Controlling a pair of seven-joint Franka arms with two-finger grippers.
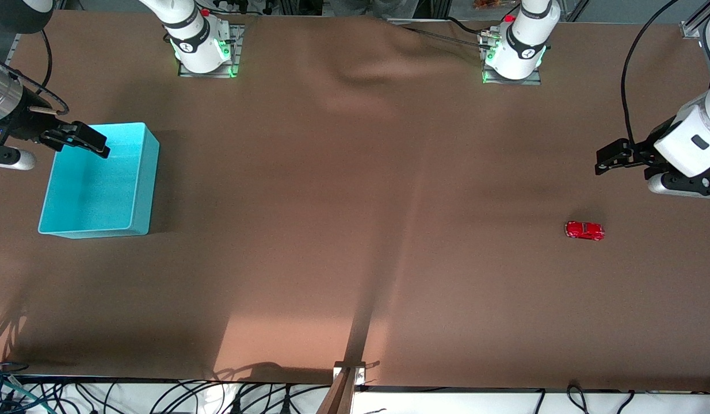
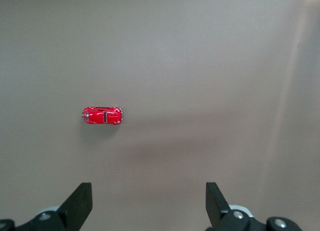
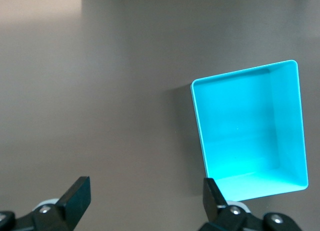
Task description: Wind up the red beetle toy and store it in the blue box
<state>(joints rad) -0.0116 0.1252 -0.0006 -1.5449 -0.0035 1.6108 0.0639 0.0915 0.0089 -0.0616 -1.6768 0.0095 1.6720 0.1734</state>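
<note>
The red beetle toy [image 1: 584, 230] [image 2: 102, 115] is a tiny glossy red car resting on the brown table toward the left arm's end. My left gripper [image 1: 607, 160] [image 2: 149, 203] hangs open above the table beside the toy, with nothing between its fingers. The blue box [image 1: 99, 181] [image 3: 250, 128] is a turquoise bin with nothing in it, standing toward the right arm's end. Over the box's edge my right gripper [image 1: 87, 141] [image 3: 145, 201] also stands open and holds nothing.
The brown table cover [image 1: 355, 218] shows a raised fold near the arms' bases [image 1: 366, 69]. A wooden post [image 1: 346, 382] and loose cables [image 1: 159, 397] run along the table edge nearest the front camera.
</note>
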